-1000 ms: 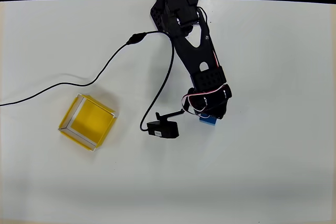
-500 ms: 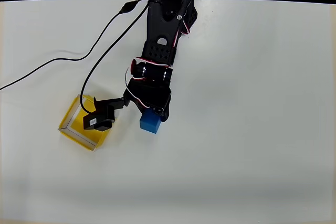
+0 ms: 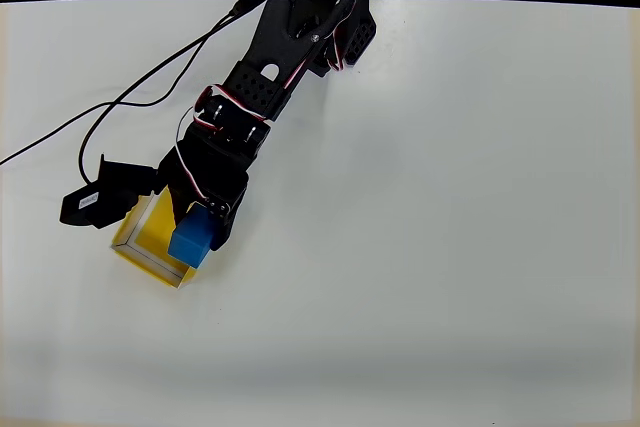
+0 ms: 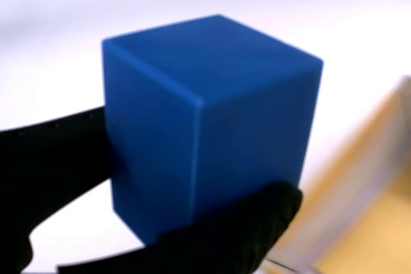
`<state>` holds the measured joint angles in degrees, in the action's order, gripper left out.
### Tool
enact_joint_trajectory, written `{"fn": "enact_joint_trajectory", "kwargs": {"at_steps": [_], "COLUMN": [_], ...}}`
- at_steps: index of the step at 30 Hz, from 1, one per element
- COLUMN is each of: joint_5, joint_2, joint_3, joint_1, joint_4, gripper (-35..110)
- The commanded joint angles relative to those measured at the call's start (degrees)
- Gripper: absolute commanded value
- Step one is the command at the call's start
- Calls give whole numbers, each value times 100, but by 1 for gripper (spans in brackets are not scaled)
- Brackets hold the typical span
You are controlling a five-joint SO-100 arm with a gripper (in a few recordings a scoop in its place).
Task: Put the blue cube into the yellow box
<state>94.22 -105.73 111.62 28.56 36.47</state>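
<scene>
Blue cube (image 3: 192, 238), gripper-held (image 3: 205, 219), now over yellow box (image 3: 146, 249).

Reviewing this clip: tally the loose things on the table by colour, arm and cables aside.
Blue: 1, the blue cube, held in the gripper over the box's right edge
Yellow: 1, the yellow box
Total: 2

The black arm (image 3: 262, 97) reaches from the top of the overhead view down to the lower left. Its end effector (image 3: 200, 232) is closed on the blue cube (image 3: 192, 238), with one dark finger (image 4: 58, 158) pressing each side in the wrist view.
</scene>
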Motion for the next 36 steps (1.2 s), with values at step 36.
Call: {"fn": "enact_joint_trajectory", "kwargs": {"at_steps": [36], "joint_5": [-149], "joint_2": [1002], "joint_3": [-44], "joint_1": [563], "joint_4": [-2628], "gripper": [34]}}
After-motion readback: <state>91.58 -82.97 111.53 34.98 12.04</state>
